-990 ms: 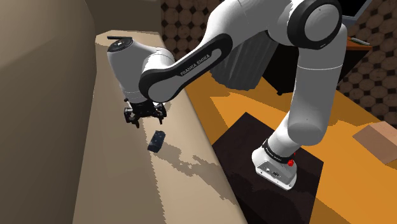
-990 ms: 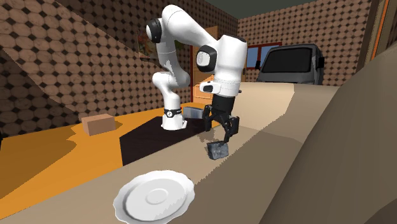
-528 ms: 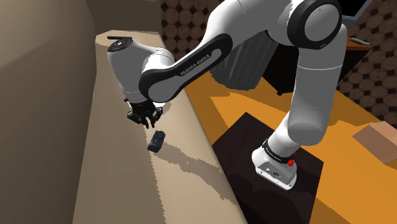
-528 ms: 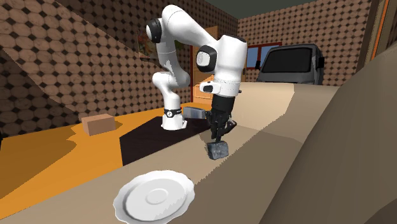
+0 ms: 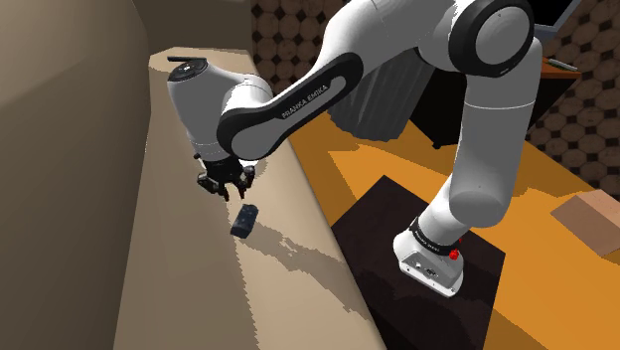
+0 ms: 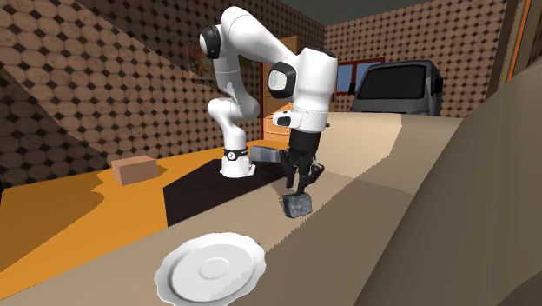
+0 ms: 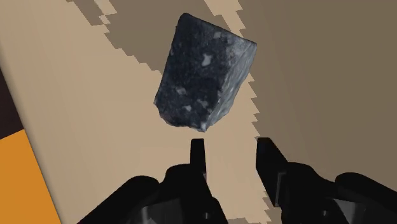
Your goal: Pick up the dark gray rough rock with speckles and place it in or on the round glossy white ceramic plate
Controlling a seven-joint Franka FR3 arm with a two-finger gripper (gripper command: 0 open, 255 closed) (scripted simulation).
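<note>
While the all-black two-finger gripper (image 7: 232, 145) hangs over the tan flat work surface (image 5: 179, 278), its jaws stand apart w/ a narrow gap and nothing between them. On that surface lies the dark gray speckled rough rock (image 7: 205, 73), just beyond the fingertips, untouched, lined up more w/ one finger than w/ the gap. 2nd ext view: gripper (image 6: 300, 184) just above rock (image 6: 297, 204); round glossy white plate (image 6: 211, 271) w/ wavy rim sits well apart from both, nearer the cam. Shoulder view: rock (image 5: 243, 220) just beside gripper (image 5: 227, 189).

My arm (image 5: 487, 129) runs off the shoulder view's top; the wrist view's edge cuts off the claw (image 7: 232, 145) behind its fingers.
</note>
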